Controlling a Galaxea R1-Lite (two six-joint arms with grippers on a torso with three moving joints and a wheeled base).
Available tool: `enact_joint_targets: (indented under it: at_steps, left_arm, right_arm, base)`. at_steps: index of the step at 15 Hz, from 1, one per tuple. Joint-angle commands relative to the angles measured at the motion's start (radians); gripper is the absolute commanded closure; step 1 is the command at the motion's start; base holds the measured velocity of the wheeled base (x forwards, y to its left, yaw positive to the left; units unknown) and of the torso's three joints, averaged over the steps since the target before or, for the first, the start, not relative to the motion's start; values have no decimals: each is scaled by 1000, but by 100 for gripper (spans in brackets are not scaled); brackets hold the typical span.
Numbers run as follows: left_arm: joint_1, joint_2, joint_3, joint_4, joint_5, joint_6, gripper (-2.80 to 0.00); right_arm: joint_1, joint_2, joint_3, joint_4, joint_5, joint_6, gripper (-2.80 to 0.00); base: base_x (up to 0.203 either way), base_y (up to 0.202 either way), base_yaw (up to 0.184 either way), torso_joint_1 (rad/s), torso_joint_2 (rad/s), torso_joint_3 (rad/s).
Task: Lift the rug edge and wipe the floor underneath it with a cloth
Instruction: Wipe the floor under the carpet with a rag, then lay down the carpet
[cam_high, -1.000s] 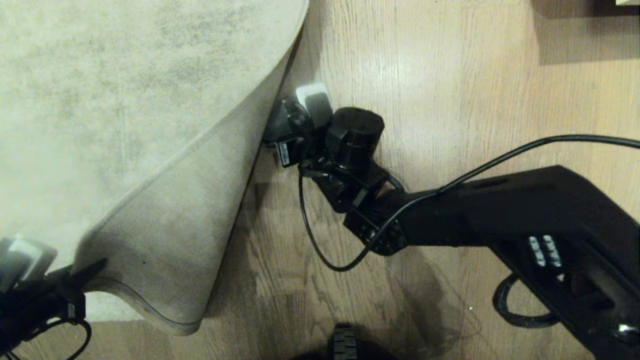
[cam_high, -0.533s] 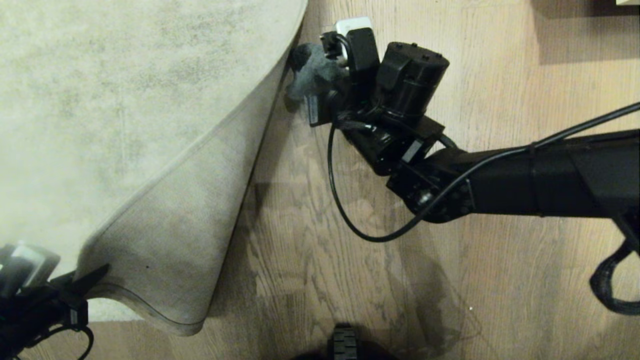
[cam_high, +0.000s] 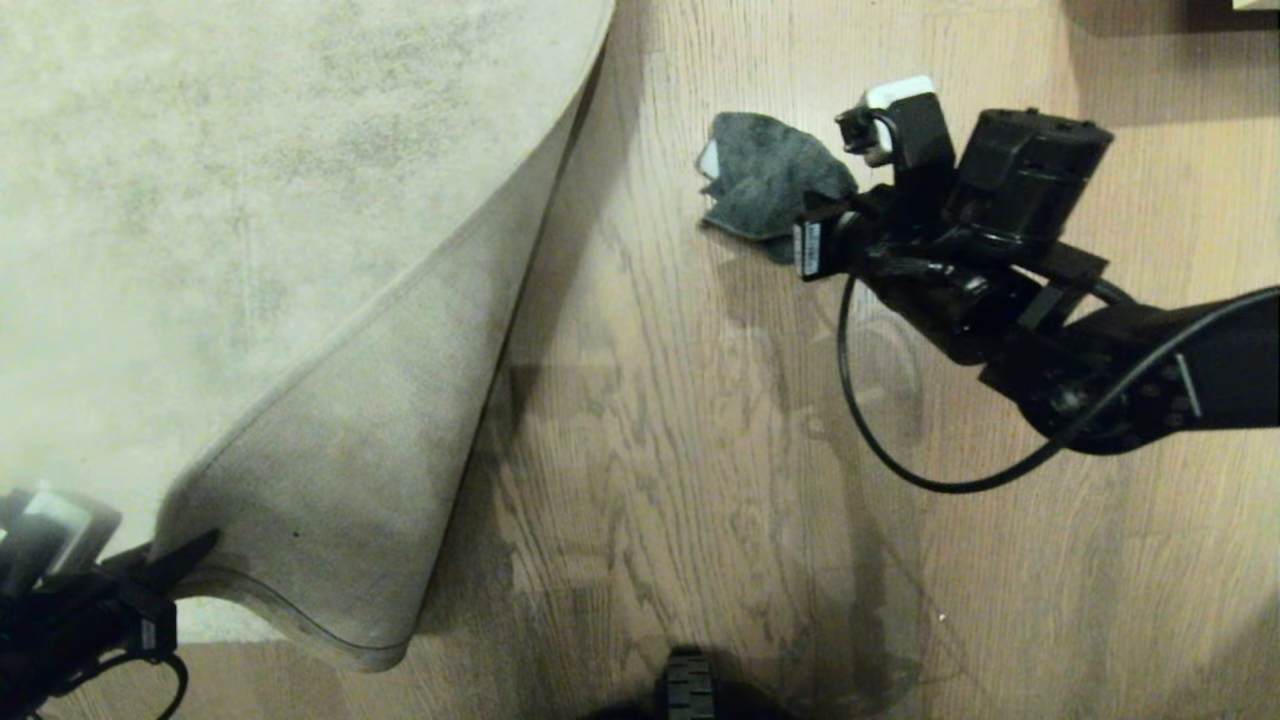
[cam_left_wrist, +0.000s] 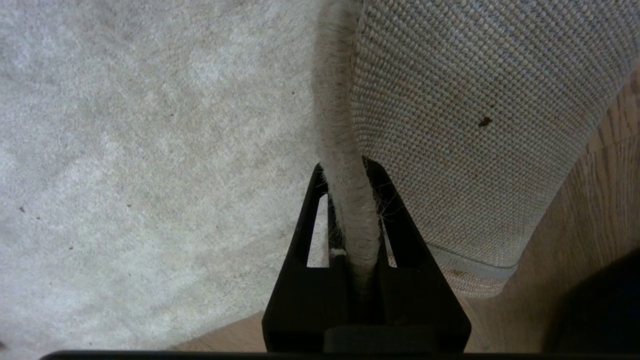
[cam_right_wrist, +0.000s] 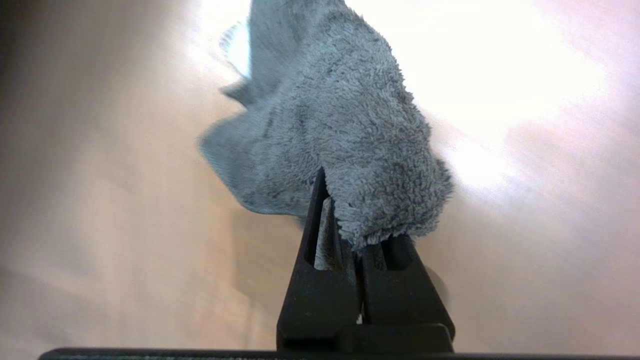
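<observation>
Floor, wood-grain plank (cam_high: 700, 450): wiping stroke drawn clear of the lifted rug.
Item 1, rug (cam_high: 250, 200): fills the upper left and centre left of the head view; its corner is folded up and over, darker woven backing showing, unchanged across the last second. Item 2, right end effector (cam_high: 815, 235): upper right of the frame, clamped together on the cloth; a second ago it sat tucked against the raised fold, and it has since swept out to the right over bare planks. Item 3, cloth (cam_high: 765, 185): now upper centre, well apart from the rug, trailing from the jaws. Item 4, left end effector (cam_left_wrist: 350, 210): lower left corner, pinched shut on the rug's edge trim, holding it raised. Judgement: one pass beneath the fold looks finished; either another pass or lowering the rug follows.
</observation>
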Motion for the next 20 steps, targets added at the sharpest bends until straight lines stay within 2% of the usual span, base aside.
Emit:
enact_joint_targets:
  at_steps: [1, 5, 7, 15, 17, 20]
  left_arm:
    - [1, 4, 0, -8, -3, 3, 0]
    - [0, 5, 0, -9, -3, 3, 0]
    - [-8, 5, 0, -8, -3, 3, 0]
    - [-28, 5, 0, -10, -3, 3, 0]
    - [-29, 4, 0, -10, -3, 3, 0]
    - [-29, 4, 0, -10, -3, 3, 0]
  right_arm:
    - [-130, -133, 140, -5, -2, 1, 0]
    - [-363, -278, 334, -8, 9, 33, 0]
    - [-444, -378, 458, -10, 13, 50, 0]
    - [-566, -896, 983, 25, 3, 90, 0]
    - [-575, -1029, 1075, 90, 2, 90, 0]
    - [-579, -1272, 1143, 291, 2, 86, 0]
  base:
    - [0, 0, 0, 0, 0, 0]
    - [0, 0, 0, 0, 0, 0]
    - [0, 0, 0, 0, 0, 0]
    - [0, 0, 0, 0, 0, 0]
    - [0, 0, 0, 0, 0, 0]
    - [0, 0, 0, 0, 0, 0]
